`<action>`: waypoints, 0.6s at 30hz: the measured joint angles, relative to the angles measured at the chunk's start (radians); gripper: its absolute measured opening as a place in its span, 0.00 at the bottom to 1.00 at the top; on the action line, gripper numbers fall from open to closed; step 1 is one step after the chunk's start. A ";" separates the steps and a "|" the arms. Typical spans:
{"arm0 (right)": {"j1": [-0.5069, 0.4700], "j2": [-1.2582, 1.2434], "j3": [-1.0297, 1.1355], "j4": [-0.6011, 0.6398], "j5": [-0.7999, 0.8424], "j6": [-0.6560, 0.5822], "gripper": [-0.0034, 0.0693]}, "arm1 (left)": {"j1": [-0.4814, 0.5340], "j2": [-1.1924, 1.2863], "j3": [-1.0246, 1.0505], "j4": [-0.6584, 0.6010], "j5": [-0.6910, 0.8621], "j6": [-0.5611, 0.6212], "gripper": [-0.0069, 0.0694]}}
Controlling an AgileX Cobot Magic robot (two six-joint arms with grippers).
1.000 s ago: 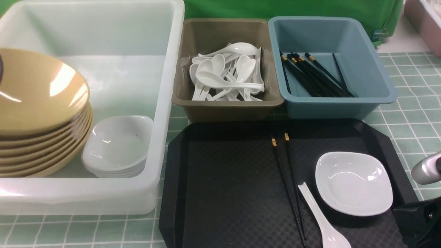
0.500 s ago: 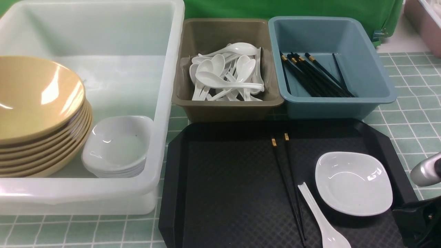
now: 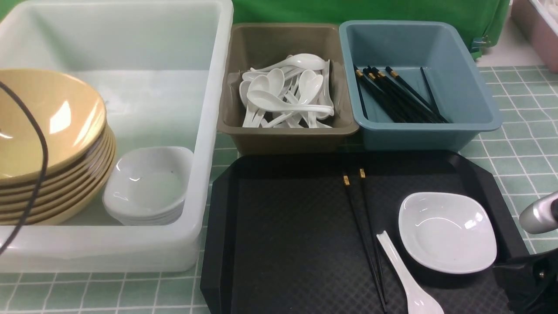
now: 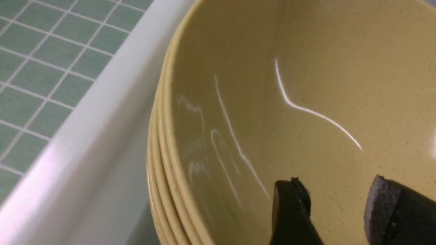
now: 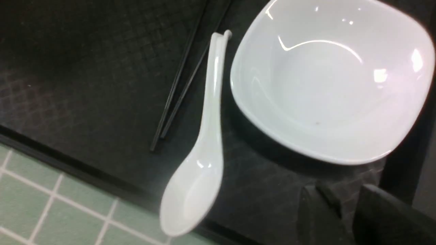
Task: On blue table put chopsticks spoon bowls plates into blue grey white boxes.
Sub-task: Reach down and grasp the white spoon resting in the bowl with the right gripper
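Note:
A stack of yellow plates (image 3: 43,131) lies in the white box (image 3: 209,131), beside stacked white bowls (image 3: 148,187). My left gripper (image 4: 337,194) hangs open and empty just over the top yellow plate (image 4: 306,85). On the black tray (image 3: 283,240) lie a pair of black chopsticks (image 3: 364,231), a white spoon (image 3: 405,279) and a white bowl (image 3: 447,231). My right gripper (image 5: 347,200) is slightly open and empty, low over the tray's near right corner, next to the bowl (image 5: 327,85) and the spoon (image 5: 204,146).
The grey box (image 3: 283,135) holds several white spoons (image 3: 287,93). The blue box (image 3: 475,87) holds several black chopsticks (image 3: 396,93). Both stand behind the tray. A black cable (image 3: 41,152) hangs in front of the plates. The table top is green tiles (image 3: 523,152).
The top yellow plate has dropped and settled onto the stack. My left gripper has let go of it, and its cable now hangs in the front view. The right arm has barely moved.

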 joint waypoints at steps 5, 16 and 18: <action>0.000 0.000 0.000 0.083 0.080 -0.026 0.36 | -0.039 -0.088 -0.054 -0.121 0.104 0.022 0.31; 0.000 0.206 -0.021 0.384 0.104 -0.252 0.60 | -0.268 -0.481 -0.018 -0.306 0.149 0.321 0.26; 0.000 0.328 -0.028 0.528 0.032 -0.376 0.62 | -0.289 -0.572 0.070 -0.305 0.142 0.399 0.26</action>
